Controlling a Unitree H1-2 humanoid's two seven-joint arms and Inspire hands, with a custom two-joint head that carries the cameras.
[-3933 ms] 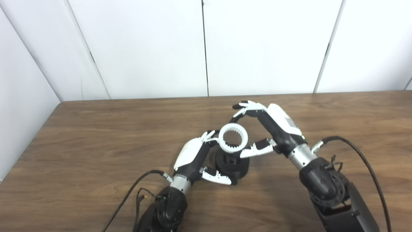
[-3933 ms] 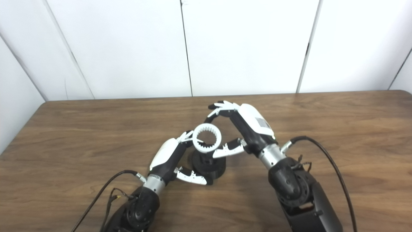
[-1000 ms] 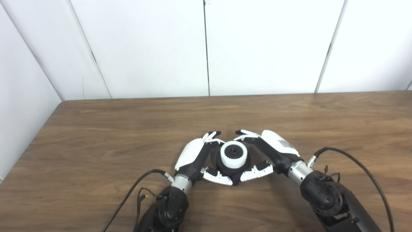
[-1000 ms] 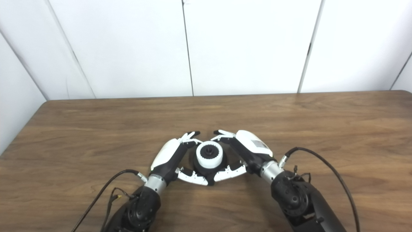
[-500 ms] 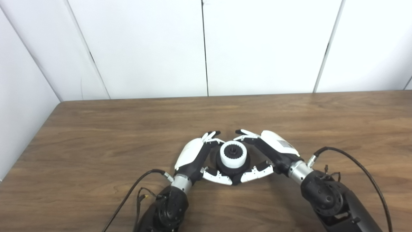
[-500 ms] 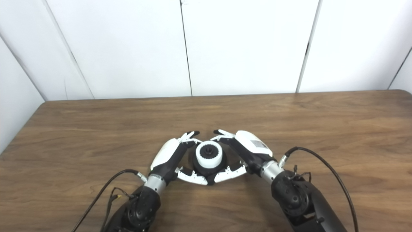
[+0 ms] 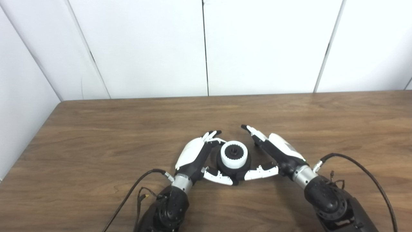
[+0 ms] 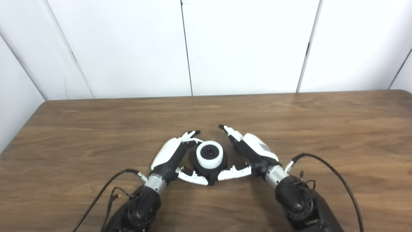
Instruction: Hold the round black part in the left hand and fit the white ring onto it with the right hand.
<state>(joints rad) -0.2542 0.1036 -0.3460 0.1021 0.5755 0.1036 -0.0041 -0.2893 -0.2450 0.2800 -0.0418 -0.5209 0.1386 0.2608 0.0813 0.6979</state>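
The round black part (image 7: 237,174) stands on the wooden table (image 7: 96,135) with the white ring (image 7: 234,157) seated around its toothed hub. My left hand (image 7: 195,156) curls around the part's left side, thumb against its base. Just right of it, my right hand (image 7: 273,151) is open, fingers stretched out and away from the ring, its thumb near the part's lower right edge without gripping.
Black cables (image 7: 360,161) trail from both wrists over the table's front. White wall panels (image 7: 206,48) rise behind the table's far edge, and the table's left edge (image 7: 30,145) runs diagonally beside another panel.
The right hand lowered the white ring onto the black part, then in the last half second let go, spreading its fingers and pulling back to the right. The left hand stayed put.
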